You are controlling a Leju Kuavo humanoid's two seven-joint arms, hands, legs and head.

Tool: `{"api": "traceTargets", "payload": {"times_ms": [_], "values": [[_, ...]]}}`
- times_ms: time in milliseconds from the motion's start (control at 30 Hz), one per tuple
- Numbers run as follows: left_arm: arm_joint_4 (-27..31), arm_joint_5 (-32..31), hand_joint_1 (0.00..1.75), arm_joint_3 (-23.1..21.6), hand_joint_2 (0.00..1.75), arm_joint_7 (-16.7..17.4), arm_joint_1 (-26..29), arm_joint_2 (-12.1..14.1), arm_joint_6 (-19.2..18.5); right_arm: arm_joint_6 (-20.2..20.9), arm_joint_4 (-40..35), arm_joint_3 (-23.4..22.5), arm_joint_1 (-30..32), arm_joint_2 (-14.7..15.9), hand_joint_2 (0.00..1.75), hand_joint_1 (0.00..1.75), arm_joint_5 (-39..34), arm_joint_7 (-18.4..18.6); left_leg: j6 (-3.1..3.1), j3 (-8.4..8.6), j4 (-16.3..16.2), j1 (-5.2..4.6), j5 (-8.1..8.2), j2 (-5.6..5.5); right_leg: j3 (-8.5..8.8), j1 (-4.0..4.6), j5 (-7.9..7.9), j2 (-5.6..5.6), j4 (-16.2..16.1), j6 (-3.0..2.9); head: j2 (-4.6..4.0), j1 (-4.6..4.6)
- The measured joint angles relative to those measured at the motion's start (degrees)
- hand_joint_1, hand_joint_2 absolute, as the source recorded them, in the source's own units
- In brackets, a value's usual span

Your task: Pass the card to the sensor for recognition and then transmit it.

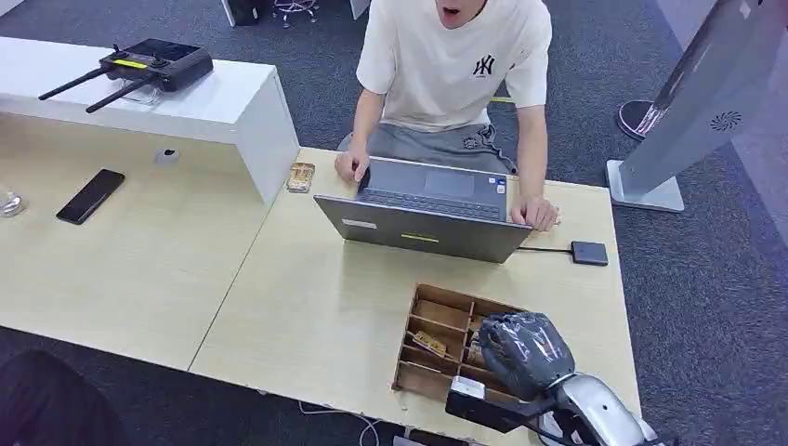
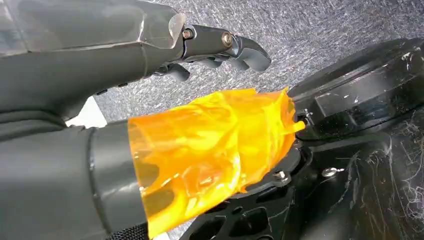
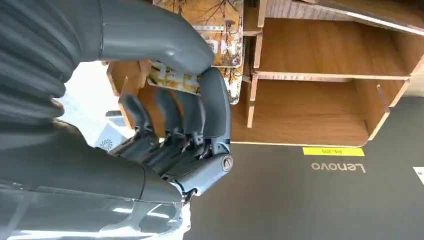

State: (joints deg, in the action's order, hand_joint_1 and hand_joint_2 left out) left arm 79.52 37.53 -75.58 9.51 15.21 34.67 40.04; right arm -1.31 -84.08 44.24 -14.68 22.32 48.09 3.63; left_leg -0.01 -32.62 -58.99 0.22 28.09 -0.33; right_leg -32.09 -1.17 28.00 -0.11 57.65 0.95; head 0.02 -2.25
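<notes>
- Right wrist view shows the card (image 3: 192, 80), printed with bare branches on a tan ground, pinched between the thick thumb and the darker fingers (image 3: 172, 117) of the right hand (image 3: 170, 107), inside the wooden organiser (image 3: 310, 100)
- more cards of the same print (image 3: 220, 30) stand in the compartment just beside it
- head view has the right hand (image 1: 522, 351) down over the organiser (image 1: 437, 321) at the near edge of the worktop (image 1: 307, 307), with another card (image 1: 429, 343) lying in one of its slots
- left hand (image 2: 220, 47) hangs over grey carpet, fingers curled and apart from the thumb, which is wrapped in orange film (image 2: 210, 150); it holds nothing
- grey laptop (image 1: 423, 209) sits just beyond the organiser, lid open towards the robot, a person (image 1: 455, 65) with both hands at it
- small dark sensor box (image 1: 589, 253) lies beside the laptop, cabled to it
- black phone (image 1: 90, 195) lies well apart on the worktop's left side
</notes>
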Motion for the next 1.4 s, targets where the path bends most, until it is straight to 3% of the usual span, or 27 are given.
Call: {"api": "traceTargets", "payload": {"times_ms": [1000, 1400], "values": [[0.11, 0.13, 0.00, 1.44, 0.00, 0.70, 0.85, -0.07, 0.00, 0.50, 0.15, 0.11, -0.04, 0.13, 1.75, 1.75, -1.44, 0.15, -0.03, 0.00, 0.00, 0.00, -0.02, 0.00, 0.02, 0.00, -0.02, 0.00, 0.00, 0.00, 0.00, 0.02], [0.57, -1.51, 0.00, 2.86, 0.00, 0.74, 1.70, -0.50, 0.00, -1.03, -2.87, -2.43, -0.68, -0.52, 1.75, 1.75, -5.36, -0.79, -0.03, 0.00, 0.00, 0.00, -0.02, -0.02, 0.02, 0.00, -0.02, -0.02, 0.00, 0.00, 0.00, 0.00]]}}
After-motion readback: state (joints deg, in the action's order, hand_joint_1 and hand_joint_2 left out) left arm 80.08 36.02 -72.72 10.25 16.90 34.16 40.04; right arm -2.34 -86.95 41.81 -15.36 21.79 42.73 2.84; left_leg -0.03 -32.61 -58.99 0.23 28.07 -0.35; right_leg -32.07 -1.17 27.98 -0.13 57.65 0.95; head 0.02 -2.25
